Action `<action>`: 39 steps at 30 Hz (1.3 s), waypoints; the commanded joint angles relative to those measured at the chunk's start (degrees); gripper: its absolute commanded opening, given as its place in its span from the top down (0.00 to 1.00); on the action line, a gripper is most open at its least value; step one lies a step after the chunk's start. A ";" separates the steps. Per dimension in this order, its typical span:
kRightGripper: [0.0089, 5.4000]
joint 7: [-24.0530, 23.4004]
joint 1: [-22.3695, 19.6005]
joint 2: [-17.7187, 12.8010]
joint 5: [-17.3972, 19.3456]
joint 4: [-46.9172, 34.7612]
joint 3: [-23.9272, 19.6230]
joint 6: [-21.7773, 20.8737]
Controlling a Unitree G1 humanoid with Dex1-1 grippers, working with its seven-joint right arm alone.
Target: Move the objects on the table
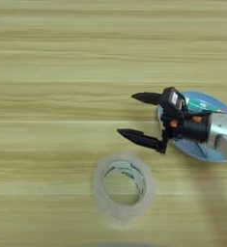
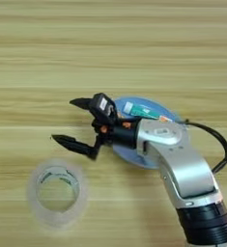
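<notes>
A: Rt gripper [image 2: 66, 120] — spread wide, two black fingers [image 2: 71, 143] far apart, nothing between them, nothing held. Tips aimed toward pic left, over bare table [image 2: 110, 43]. Hovering, not touching wood.

B: Same in left eye. Upper finger [image 1: 145, 98] level w/ plate's top part, lower finger [image 1: 139, 139] angled slightly up-left, ending near tape roll [image 1: 123, 188] but apart from it.

A: Tape roll lying flat, hole up, translucent whitish, on table below-left of gripper. In rt eye sits near lower-left corner [image 2: 57, 193]; in left eye nearer bottom centre.

B: Blue oval plate [image 1: 209, 152] just behind gripper body, partly covered by wrist. Green-white strip-like thing [image 2: 143, 111] lying on plate, upper part. Can't tell what kind of item.

A: Differences betw views: rt eye shows whole silver forearm [image 2: 182, 169], running from bottom-right corner up to wrist, plus black cuff at bottom and black cable [image 2: 216, 140] looping out on right side. Left eye cuts all that — only a short silver stub at right edge, no cable.

B: And left eye gives more bare table left of tape roll. Plate cut less by arm there at lower rim; in rt eye lower-right of plate hidden under forearm.

A: Puzzle cube — not seen in either view. Small orange spots on gripper body only.
</notes>
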 commanded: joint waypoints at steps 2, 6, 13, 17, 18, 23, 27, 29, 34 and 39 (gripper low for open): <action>0.01 -1.91 -4.51 -2.40 1.02 1.14 -5.49 -3.07; 0.01 -2.28 -5.26 -3.52 1.05 3.92 -8.56 -4.67; 0.01 -2.47 -5.94 -3.70 1.23 8.37 -12.22 -8.98; 0.01 -2.78 -5.97 -4.52 1.01 10.93 -13.66 -10.52; 0.01 -2.80 -5.83 -4.75 0.84 11.58 -14.06 -11.14; 0.01 -3.31 -5.00 -5.85 0.11 15.40 -16.22 -13.72; 0.01 -3.62 -5.06 -6.68 -0.34 18.73 -17.56 -15.68; 0.01 -3.31 -4.96 -7.02 0.10 19.82 -18.36 -16.20; 0.01 -1.56 -4.28 -7.07 3.11 20.94 -20.68 -15.94; 0.01 0.33 -3.28 -7.99 3.67 23.02 -22.32 -17.72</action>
